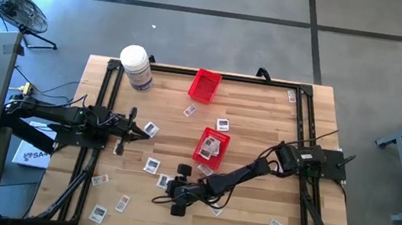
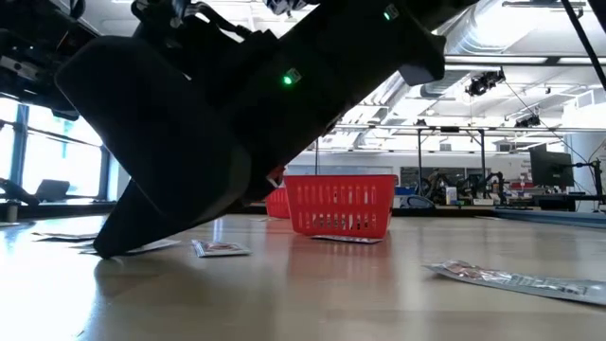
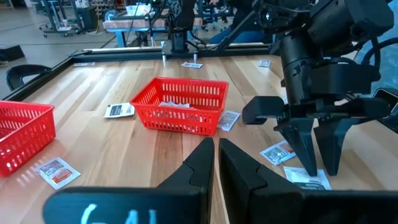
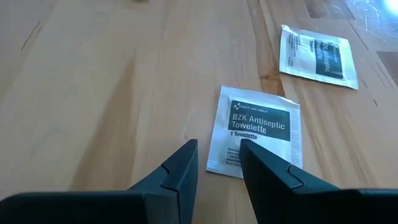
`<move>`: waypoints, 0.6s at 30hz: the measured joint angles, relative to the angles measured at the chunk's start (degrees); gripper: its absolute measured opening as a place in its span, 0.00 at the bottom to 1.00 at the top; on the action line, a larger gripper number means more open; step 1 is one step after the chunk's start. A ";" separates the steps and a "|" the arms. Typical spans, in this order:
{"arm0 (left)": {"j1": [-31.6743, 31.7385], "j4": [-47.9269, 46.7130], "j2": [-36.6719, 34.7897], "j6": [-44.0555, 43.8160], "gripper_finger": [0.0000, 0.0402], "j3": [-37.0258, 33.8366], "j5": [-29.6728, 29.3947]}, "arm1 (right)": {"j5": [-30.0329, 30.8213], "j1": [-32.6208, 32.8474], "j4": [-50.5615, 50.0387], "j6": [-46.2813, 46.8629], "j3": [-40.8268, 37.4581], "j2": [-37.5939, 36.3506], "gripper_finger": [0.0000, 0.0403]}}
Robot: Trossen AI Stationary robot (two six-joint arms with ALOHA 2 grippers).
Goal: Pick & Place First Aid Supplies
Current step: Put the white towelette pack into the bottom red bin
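Just beyond the right end effector (image 4: 219,163), parted and empty, a towelette packet (image 4: 258,132).

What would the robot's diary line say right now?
right gripper: open, over towelette packet | left gripper: shut, waiting | basket: holds packets

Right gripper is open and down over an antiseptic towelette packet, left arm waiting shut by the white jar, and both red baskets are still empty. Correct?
Not quite: the nearer red basket already holds packets, as the high view shows. The rest stands: right gripper open over the towelette packet, left gripper shut.
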 joint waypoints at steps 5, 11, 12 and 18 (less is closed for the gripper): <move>-0.01 0.00 0.00 0.00 0.05 0.00 0.00 | 0.00 -0.15 -0.69 -0.71 0.00 0.04 0.28; -0.01 0.00 0.00 0.00 0.05 0.00 0.00 | 1.51 -0.36 -3.62 -0.82 0.11 0.07 0.24; -0.01 0.00 0.00 0.00 0.05 0.00 0.00 | 1.61 -0.46 -3.79 -0.80 0.10 0.07 0.22; 0.00 0.00 0.00 0.00 0.05 0.00 0.00 | 2.28 -1.45 -4.40 0.90 0.04 0.09 0.14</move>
